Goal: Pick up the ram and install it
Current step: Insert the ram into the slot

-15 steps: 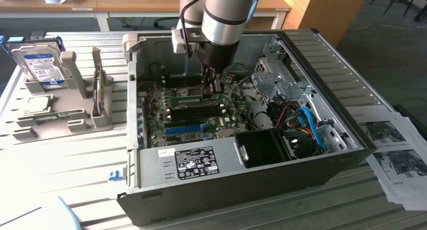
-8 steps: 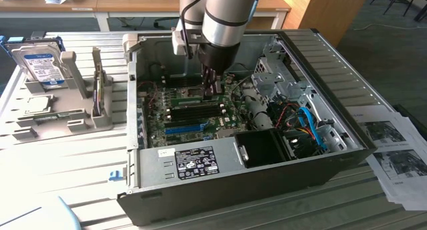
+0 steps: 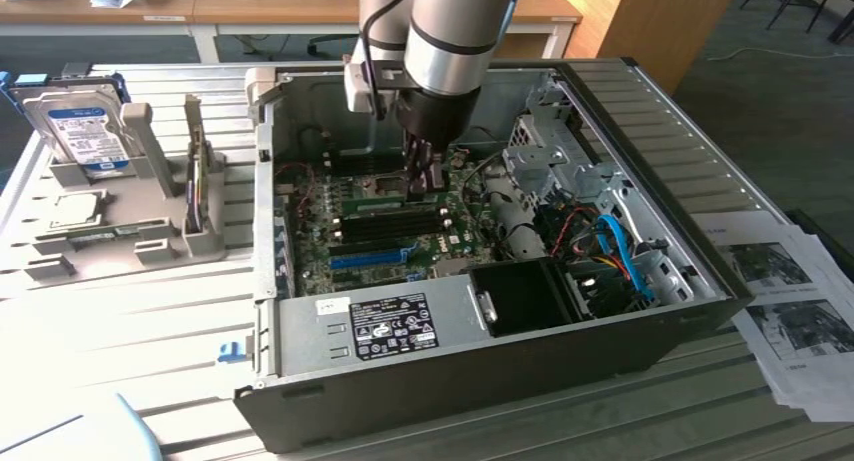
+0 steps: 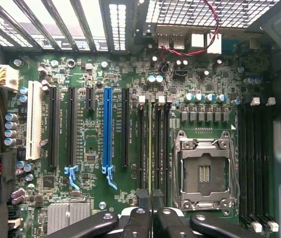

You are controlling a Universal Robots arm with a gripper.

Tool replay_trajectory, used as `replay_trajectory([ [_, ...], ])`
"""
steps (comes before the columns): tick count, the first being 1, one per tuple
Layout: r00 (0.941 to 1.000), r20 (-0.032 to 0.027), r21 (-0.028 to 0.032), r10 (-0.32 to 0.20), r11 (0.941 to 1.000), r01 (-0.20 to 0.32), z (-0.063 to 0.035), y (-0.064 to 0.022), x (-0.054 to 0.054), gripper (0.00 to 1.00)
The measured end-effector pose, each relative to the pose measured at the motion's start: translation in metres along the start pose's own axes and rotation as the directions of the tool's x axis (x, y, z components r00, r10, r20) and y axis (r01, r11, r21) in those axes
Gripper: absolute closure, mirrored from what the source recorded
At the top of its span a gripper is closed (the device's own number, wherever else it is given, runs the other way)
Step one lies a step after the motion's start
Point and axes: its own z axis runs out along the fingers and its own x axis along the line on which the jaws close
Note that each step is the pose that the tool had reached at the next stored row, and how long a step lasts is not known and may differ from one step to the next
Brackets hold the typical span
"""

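Gripper (image 4: pixel 151 195) jaws clenched on ram (image 4: pixel 150 146): thin green board, edge-on, aligned with dark motherboard (image 4: pixel 91 74) slots (image 4: pixel 163 148).

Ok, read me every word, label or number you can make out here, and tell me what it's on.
No text here reads clearly enough to quote.
Hard drive label: print too small.
Power supply label: blurred.
White sticker beside it: scribble, unreadable.
Printed sheets: blurred.
Motherboard markings: too small.

The slatted table (image 3: pixel 147 311) bears a computer case (image 3: pixel 400 381) (open), grey rack (image 3: pixel 200 243), papers (image 3: pixel 801 311).
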Motion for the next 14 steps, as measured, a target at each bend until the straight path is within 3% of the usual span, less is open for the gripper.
replay_trajectory([
  [14,1.0000,-0.0001,-0.0001,0.000,1.0000,0.000,0.0126,-0.0007,0.002,0.89],
])
